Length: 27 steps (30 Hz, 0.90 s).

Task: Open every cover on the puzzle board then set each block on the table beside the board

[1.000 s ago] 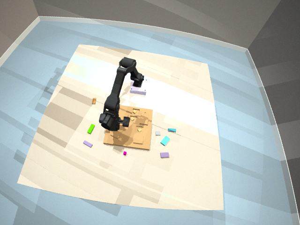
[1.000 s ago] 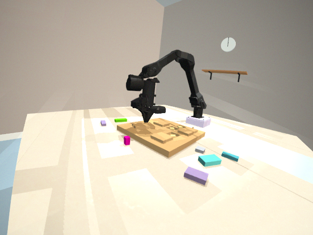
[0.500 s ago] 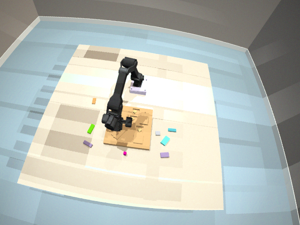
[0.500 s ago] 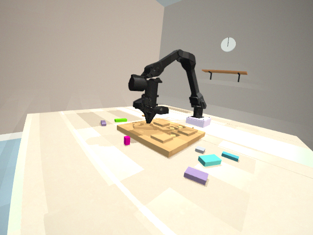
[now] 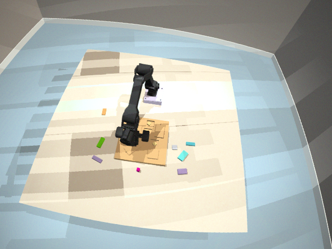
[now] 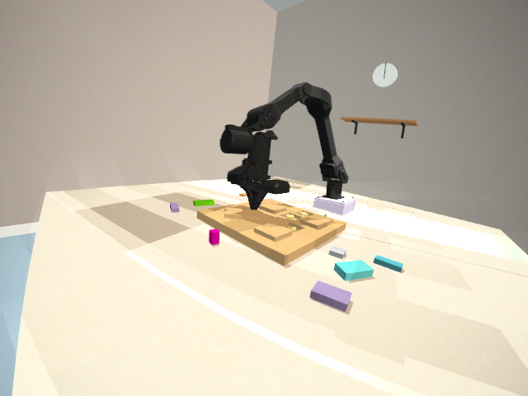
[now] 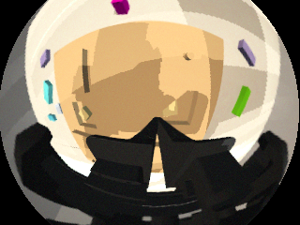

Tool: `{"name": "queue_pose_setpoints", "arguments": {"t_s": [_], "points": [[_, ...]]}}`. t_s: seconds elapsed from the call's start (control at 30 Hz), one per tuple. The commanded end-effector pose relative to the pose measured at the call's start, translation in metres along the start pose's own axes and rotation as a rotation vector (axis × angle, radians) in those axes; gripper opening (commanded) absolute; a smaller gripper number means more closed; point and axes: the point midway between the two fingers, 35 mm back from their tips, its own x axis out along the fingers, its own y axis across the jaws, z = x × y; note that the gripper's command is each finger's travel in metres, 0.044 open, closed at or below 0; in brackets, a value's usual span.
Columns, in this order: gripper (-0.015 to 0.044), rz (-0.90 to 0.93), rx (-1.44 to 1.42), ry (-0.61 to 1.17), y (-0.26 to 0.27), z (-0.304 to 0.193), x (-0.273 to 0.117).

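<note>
Evidently closed jaws [image 6: 254,208], low over wooden board [image 5: 158,160] [image 6: 272,251] [image 7: 127,37].

Out ahead of the jaws stands a magenta block [image 5: 138,169] [image 6: 214,237] [image 7: 120,6]. To their right lie a green bar [image 5: 100,142] [image 6: 204,202] [image 7: 242,101] and, farther forward, a slim purple bar [image 5: 97,158] [image 6: 174,207] [image 7: 246,52]; an orange piece [image 5: 104,111] [image 6: 242,194] is right and behind. Well to their left are a small grey piece [image 5: 174,147] [image 6: 337,252] [image 7: 58,108], a turquoise slab [image 5: 183,155] [image 6: 354,270] [image 7: 48,92], a dark teal bar [image 5: 190,143] [image 6: 388,263] [image 7: 52,117] and a wider purple block [image 5: 182,171] [image 6: 331,295] [image 7: 45,58]. Higher than the jaws, a round clock [image 6: 384,74] hangs above a brown wall shelf [image 6: 379,121].
</note>
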Motion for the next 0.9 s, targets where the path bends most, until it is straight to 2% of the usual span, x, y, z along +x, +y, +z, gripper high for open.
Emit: {"name": "queue_pose_setpoints", "arguments": {"t_s": [0.0,0.87], "points": [[0.0000,-0.002,0.003,0.000,0.004,0.002,0.000],[0.0000,0.000,0.003,-0.002,0.029,0.018,0.000]]}}
